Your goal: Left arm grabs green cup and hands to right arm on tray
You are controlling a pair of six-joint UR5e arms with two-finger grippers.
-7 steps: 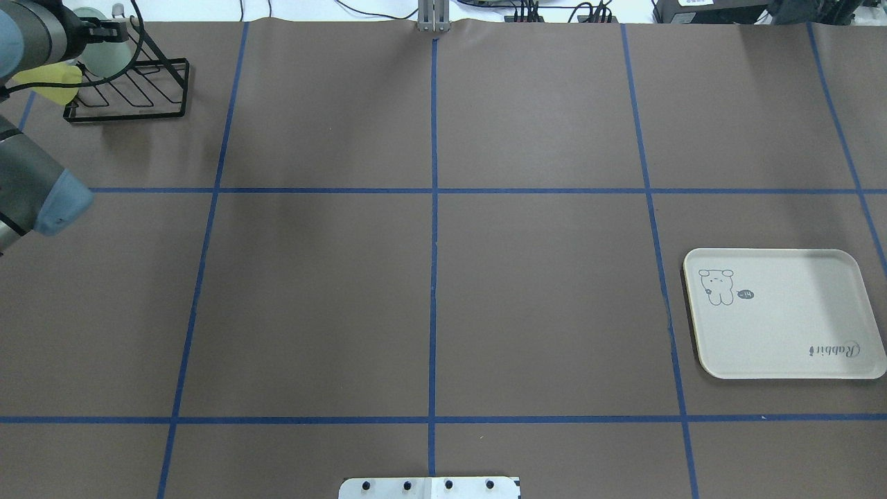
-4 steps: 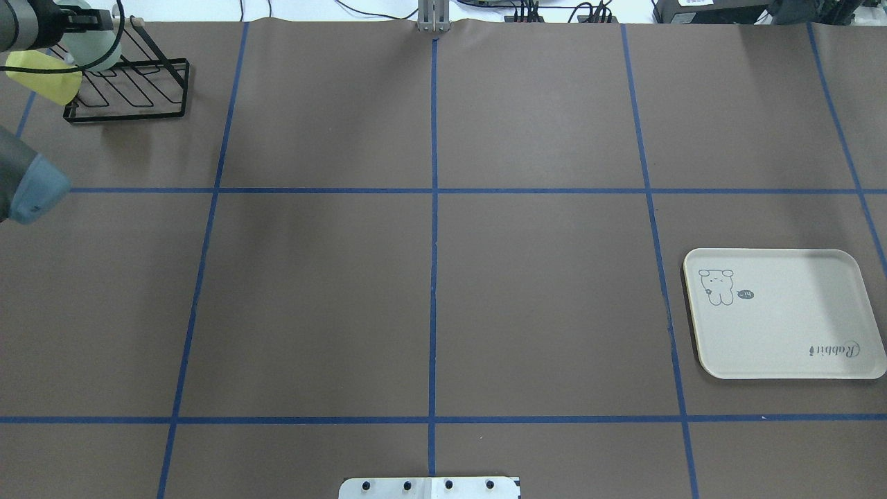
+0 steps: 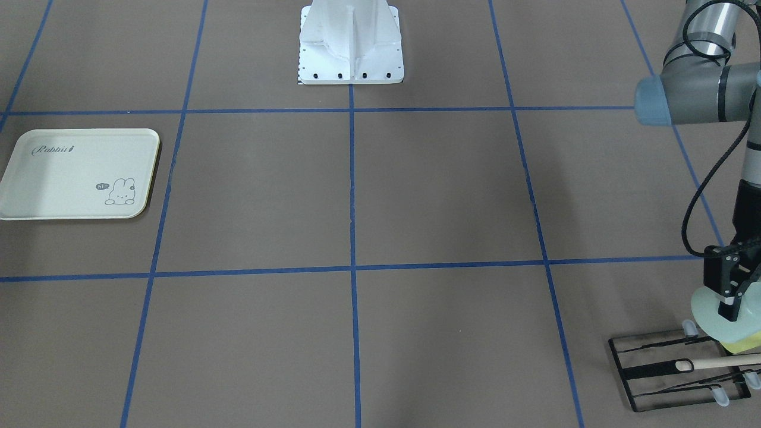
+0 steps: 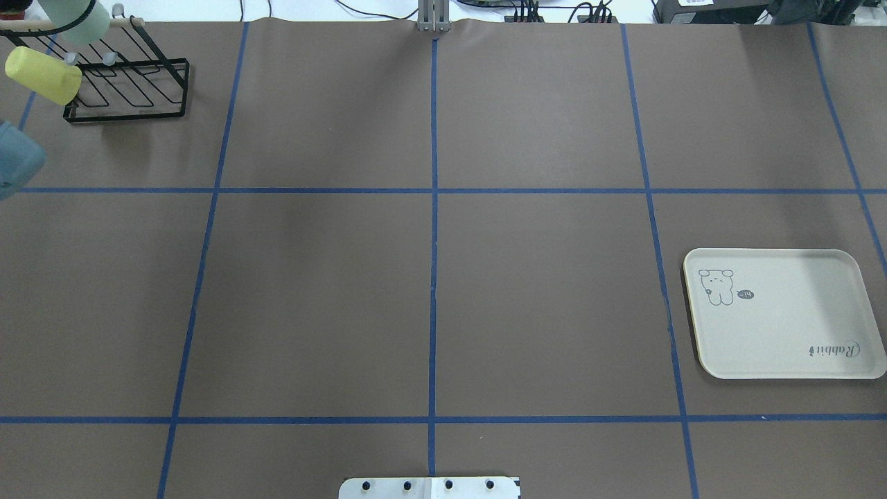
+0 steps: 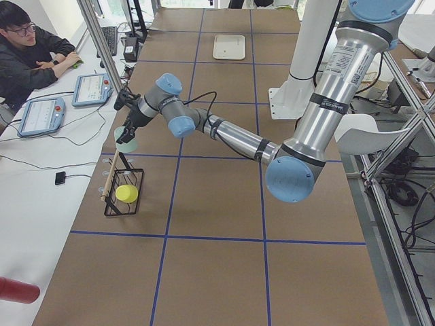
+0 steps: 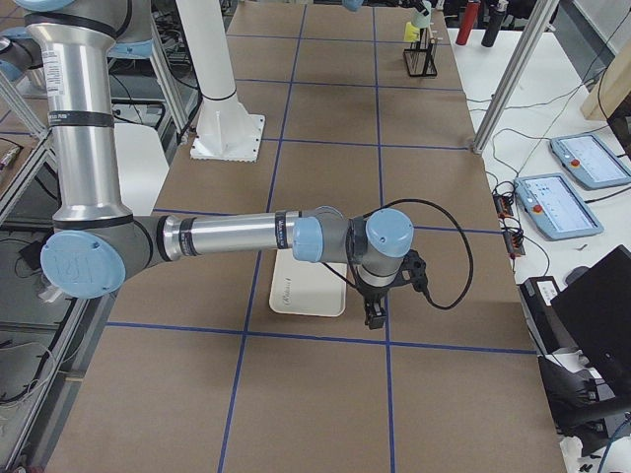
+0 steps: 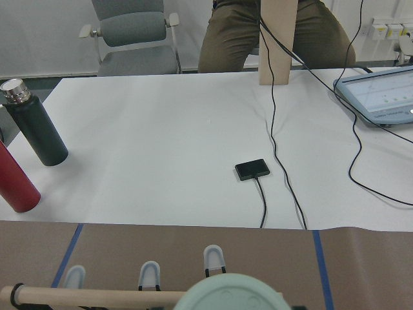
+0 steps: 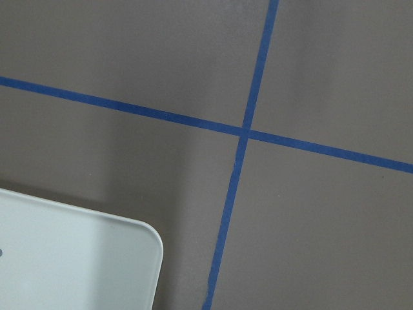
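Observation:
The pale mint green cup [image 3: 713, 312] hangs upside down just above the black wire rack [image 3: 672, 371], with my left gripper [image 3: 731, 300] shut on its wall. From overhead the green cup [image 4: 76, 21] shows at the far left corner, while the gripper itself is cut off by the frame edge. In the left wrist view the green cup's [image 7: 229, 294] base fills the bottom edge. The cream tray [image 4: 783, 315] lies flat at the right side, nothing on it. My right gripper [image 6: 375, 310] hovers beside the tray's [image 6: 306, 291] edge; I cannot tell whether it is open or shut.
A brighter yellow-green cup [image 4: 43, 75] stays on the rack [image 4: 132, 90], under a wooden dowel [image 3: 725, 361]. Beyond the table's far edge a white bench holds a red bottle [image 7: 16, 184], a dark bottle [image 7: 35, 126] and cables. A person [image 5: 27, 47] sits there.
My left gripper has lifted the green cup a little higher, almost straight up, above the rack. The tray has not moved.

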